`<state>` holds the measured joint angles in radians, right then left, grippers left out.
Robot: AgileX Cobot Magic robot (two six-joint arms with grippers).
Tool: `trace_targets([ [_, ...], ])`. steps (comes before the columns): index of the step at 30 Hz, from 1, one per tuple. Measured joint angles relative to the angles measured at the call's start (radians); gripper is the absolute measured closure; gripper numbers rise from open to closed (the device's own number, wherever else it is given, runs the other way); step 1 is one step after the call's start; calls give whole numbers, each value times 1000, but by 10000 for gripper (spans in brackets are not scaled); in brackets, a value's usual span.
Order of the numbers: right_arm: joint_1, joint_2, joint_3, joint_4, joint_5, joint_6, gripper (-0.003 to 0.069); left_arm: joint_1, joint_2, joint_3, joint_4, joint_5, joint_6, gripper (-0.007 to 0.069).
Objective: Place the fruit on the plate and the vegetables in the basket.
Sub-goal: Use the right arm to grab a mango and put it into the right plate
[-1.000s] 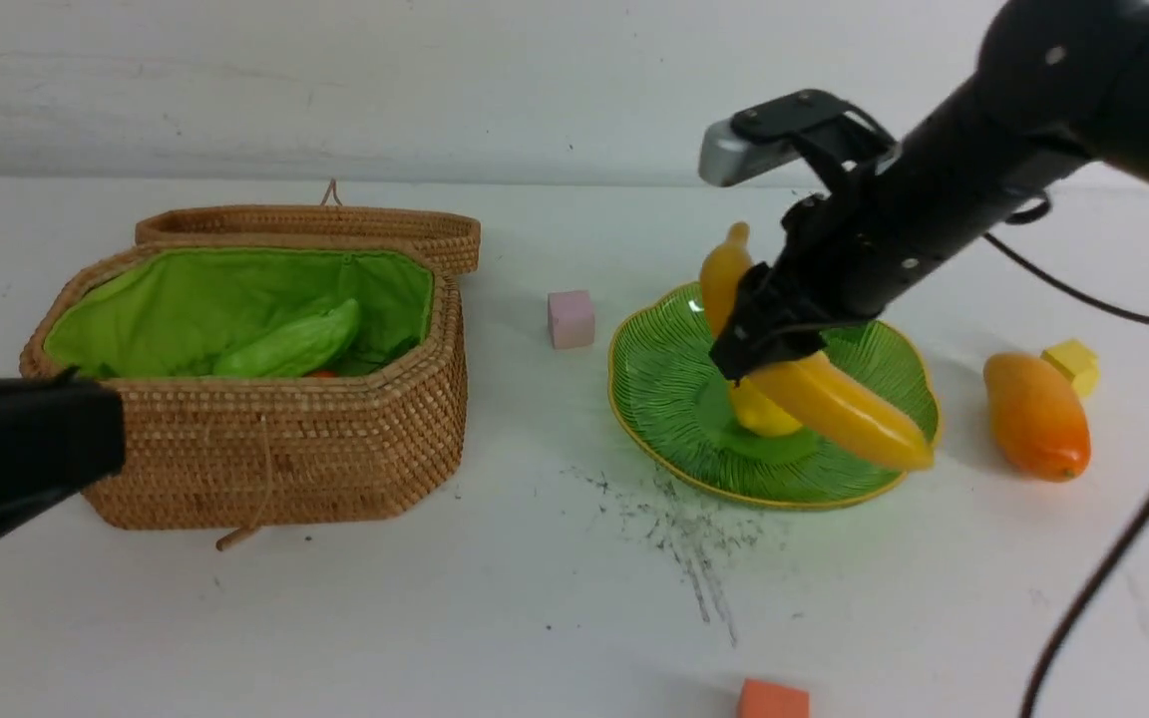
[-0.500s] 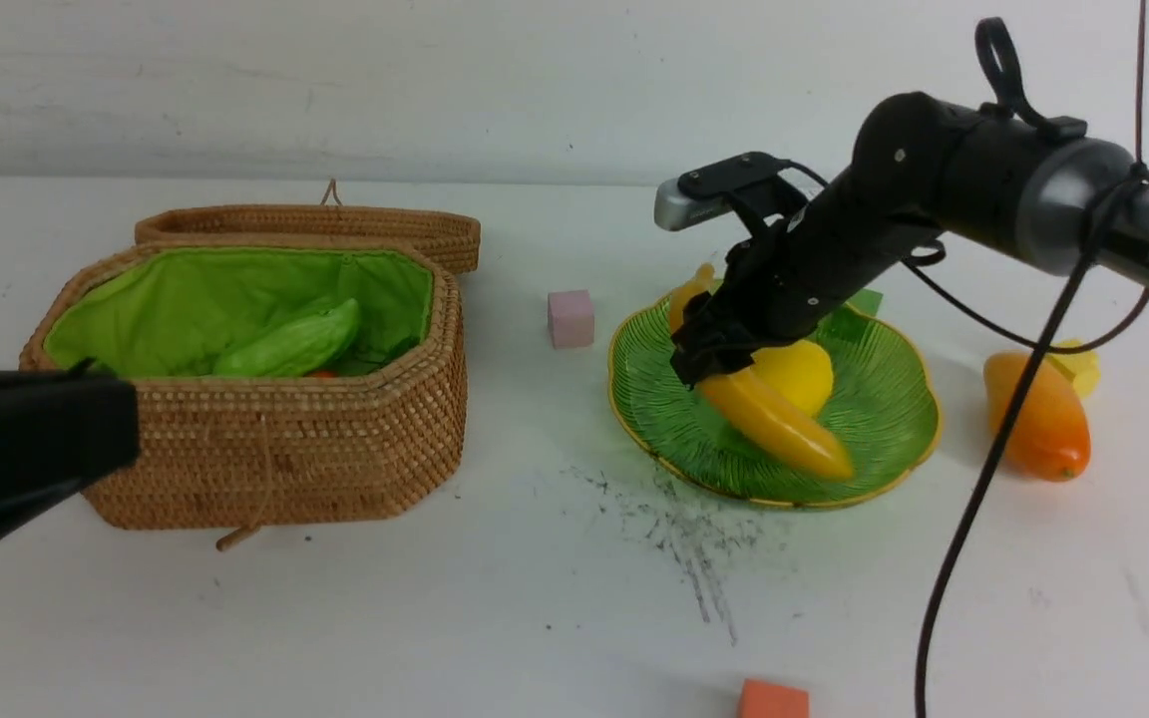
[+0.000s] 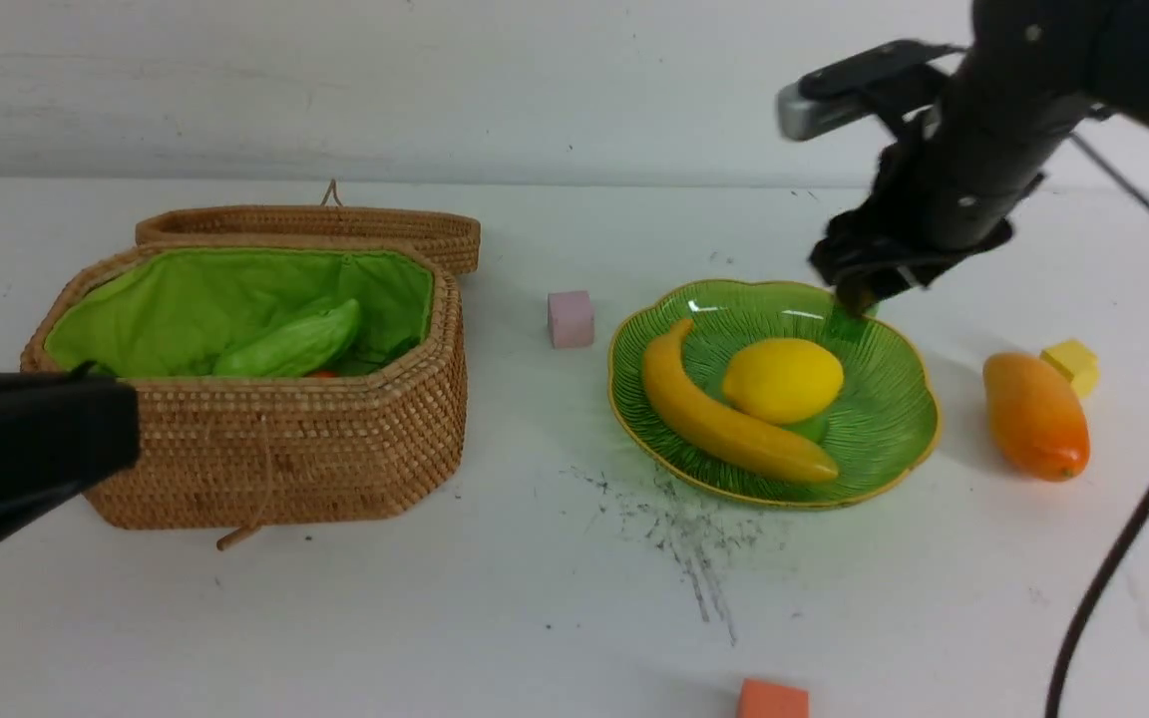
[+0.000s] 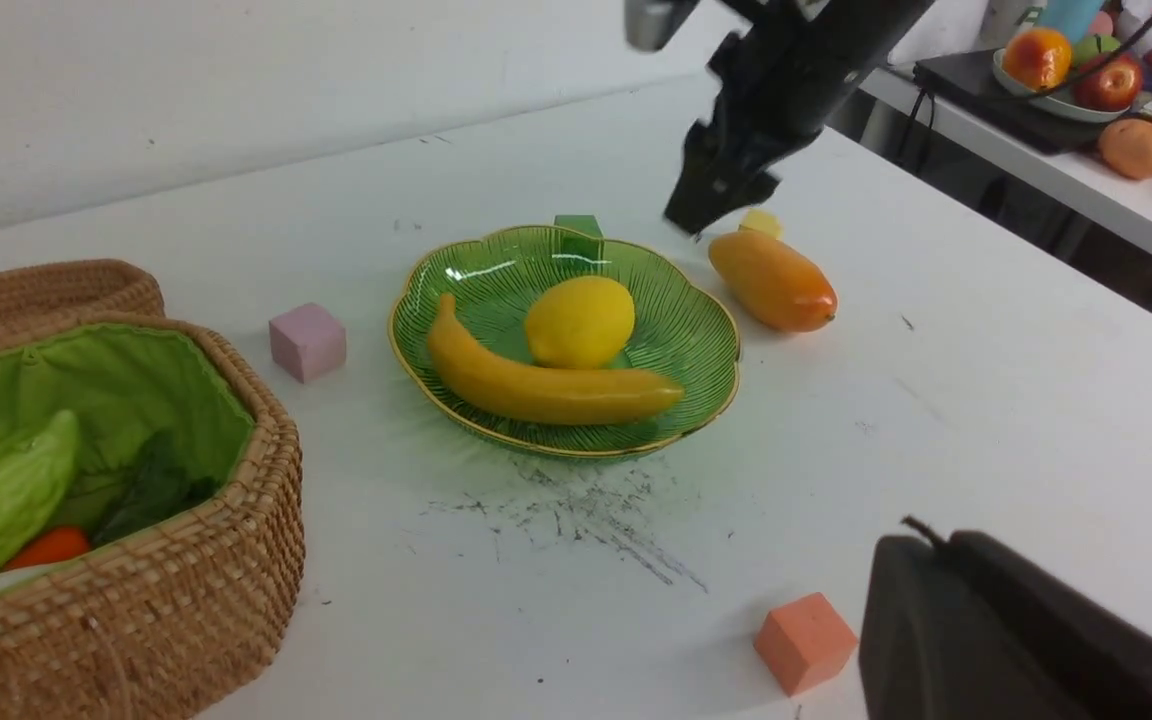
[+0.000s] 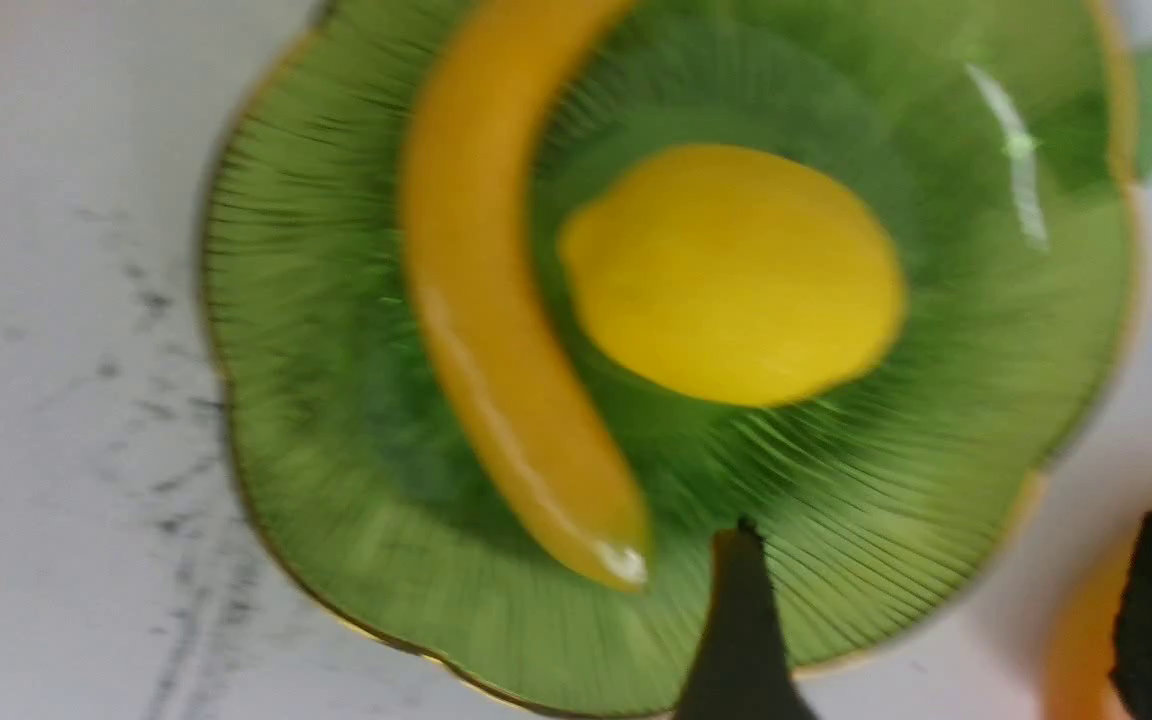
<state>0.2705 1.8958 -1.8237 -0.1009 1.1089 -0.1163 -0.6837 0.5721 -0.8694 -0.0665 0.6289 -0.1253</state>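
The green plate point(image 3: 889, 409) holds the banana point(image 3: 724, 424) and the lemon point(image 3: 782, 379), side by side. To its right the mango point(image 3: 1035, 416) lies on the table. My right gripper point(image 3: 859, 289) hangs open and empty above the plate's far right rim; in its wrist view the right gripper point(image 5: 946, 530) spans the plate's edge and the mango point(image 5: 1086, 620). The open basket point(image 3: 275, 459) contains the green gourd point(image 3: 290, 344), the carrot point(image 4: 48, 547) and dark radish leaves point(image 4: 151, 490). My left gripper point(image 4: 921, 545) is shut, high in front of the basket.
A pink cube point(image 3: 571, 318) sits between basket and plate. A green cube point(image 4: 577, 226) is behind the plate, a yellow cube point(image 3: 1070, 363) behind the mango, an orange cube point(image 3: 772, 698) near the front edge. The basket's lid point(image 3: 335, 224) lies back. A black cable point(image 3: 1123, 558) hangs at right.
My right gripper let go of the banana, which now lies on the plate beside the lemon. The gripper then rose and swung back to the right. The left arm stayed put.
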Motion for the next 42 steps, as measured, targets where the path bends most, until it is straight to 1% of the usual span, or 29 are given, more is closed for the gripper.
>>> trace_targets([
  [2, -55, -8, -3, -40, 27, 75, 320, 0, 0, 0, 0, 7, 15, 631],
  [3, -101, -3, -3, -39, 40, 124, 348, 0, 0, 0, 0, 11, 29, 631],
  [4, -143, 7, -3, -18, 58, 157, 370, 0, 0, 0, 0, 13, 39, 631],
  [5, -151, 10, -3, -13, 60, 163, 372, 0, 0, 0, 0, 12, 41, 631],
  [6, -209, 29, -3, 37, 72, 191, 378, 0, 0, 0, 0, 14, 53, 631],
  [7, -247, 47, -3, 81, 75, 201, 374, 0, 0, 0, 0, 15, 58, 631],
  [8, -261, 54, -3, 101, 75, 204, 370, 0, 0, 0, 0, 15, 63, 631],
  [9, -312, 94, -3, 185, 75, 215, 335, 0, 0, 0, 0, 15, 70, 631],
  [11, -343, 139, -3, 251, 68, 220, 267, 0, 0, 0, 0, 18, 74, 631],
  [13, -354, 173, -2, 269, 48, 222, 186, 0, 0, 0, 0, 31, 76, 631],
  [16, -359, 210, -1, 264, 6, 245, 64, 0, 0, 0, -14, 61, 106, 631],
  [18, -359, 224, -1, 251, -21, 264, 6, 0, 0, 0, -36, 81, 125, 631],
  [20, -359, 238, -1, 233, -49, 287, -16, 0, 0, 0, -62, 89, 146, 631],
  [24, -359, 272, -1, 195, -87, 319, -13, 0, 0, 0, -91, 97, 160, 631],
  [30, -359, 327, -1, 191, -132, 325, -3, 0, 0, 0, -96, 102, 172, 631],
  [33, -359, 354, -1, 192, -146, 325, 21, 0, 0, 0, -96, 102, 174, 629],
  [37, -359, 359, -3, 192, -149, 323, 80, 0, 0, 0, -97, 103, 175, 627],
  [42, -359, 358, -3, 195, -129, 296, 82, 0, 0, 0, -97, 103, 175, 627],
])
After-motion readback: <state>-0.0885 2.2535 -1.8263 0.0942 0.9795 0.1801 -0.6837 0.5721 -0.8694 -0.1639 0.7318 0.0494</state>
